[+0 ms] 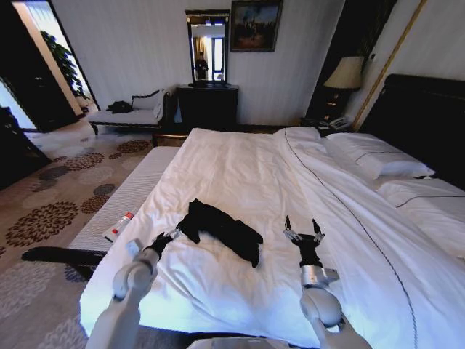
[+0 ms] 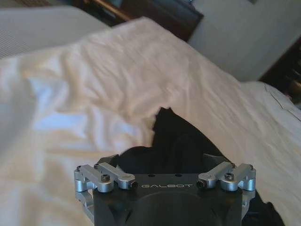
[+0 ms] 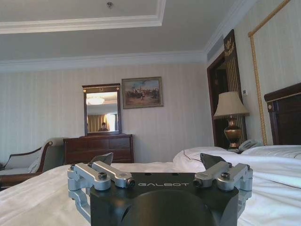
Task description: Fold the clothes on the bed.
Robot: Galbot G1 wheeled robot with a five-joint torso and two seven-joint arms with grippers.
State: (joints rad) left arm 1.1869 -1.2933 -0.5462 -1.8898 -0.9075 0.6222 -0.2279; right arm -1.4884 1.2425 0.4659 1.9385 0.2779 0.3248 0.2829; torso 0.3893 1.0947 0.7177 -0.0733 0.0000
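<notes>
Right gripper (image 1: 304,231) nearest, low in head view at about 5 o'clock, fingers spread apart, hovering just over the white duvet, nothing between them. In right wrist view the gripper (image 3: 158,161) points level across the bed toward the dresser (image 3: 99,148) and mirror (image 3: 101,109); both fingertips clearly apart.

Left gripper (image 1: 175,234) at about 7 o'clock in head view, tip touching the near-left edge of the shirt (image 1: 221,228). Its fingers are apart, not pinching fabric; in left wrist view the fingertips (image 2: 162,162) sit against the black cloth.

Shirt is a crumpled black heap, not flat, on the bed (image 1: 247,174), near the foot end, left of centre. From the right gripper it lies at 9 o'clock, near but apart. Lettering not visible.

Pillows (image 1: 378,163) at 2 o'clock by the headboard. Bench (image 1: 123,200) along the bed's left side at 9 o'clock, with a small white-and-red item (image 1: 118,227) on it.
</notes>
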